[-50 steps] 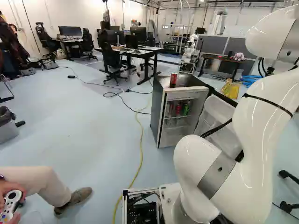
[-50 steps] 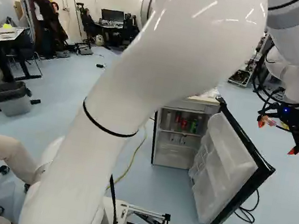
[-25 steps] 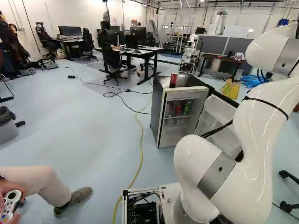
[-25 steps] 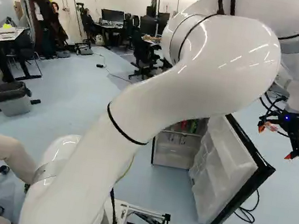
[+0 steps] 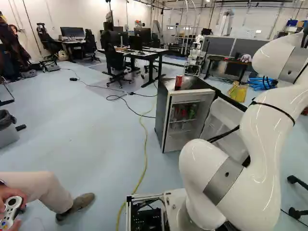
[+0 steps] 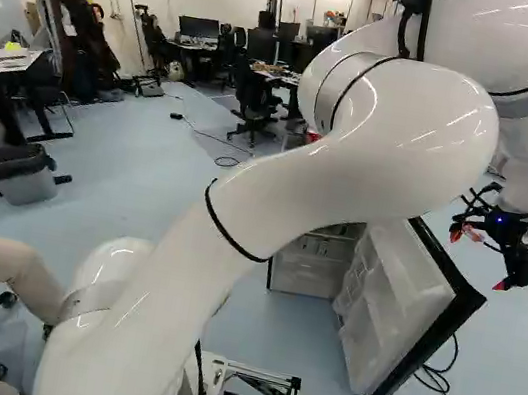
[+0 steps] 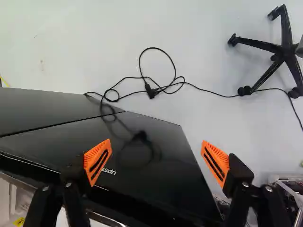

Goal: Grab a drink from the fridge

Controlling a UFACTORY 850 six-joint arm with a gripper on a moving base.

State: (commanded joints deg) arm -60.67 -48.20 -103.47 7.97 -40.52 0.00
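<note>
White and shiny, the arm [image 6: 407,130] is bending lower at its big elbow, and the gripper [image 7: 156,153] is drifting a bit toward the open door [image 6: 409,303]. The base [image 5: 175,204] is staying where it was. The gripper is seemingly getting closer to the fridge [image 5: 163,115], but it is pointing down at the black outside of the door, so it is probably still needing to go around the door's edge to reach inside. Its fingers are standing wide apart, with orange pads [image 7: 98,162] showing and nothing sitting between them.

The drinks are waiting inside the fridge, on a shelf in the upper part. A red can [image 5: 183,113] is standing there, and a green can [image 5: 192,113] is standing beside it, toward the door side. They are looking small, round and bright, but their tops are not showing clearly. Another can, red with a dark top [image 5: 178,82], is standing upright on the fridge top, near its front left corner. From the right base view, the arm is now hiding the drinks on the shelf.
</note>
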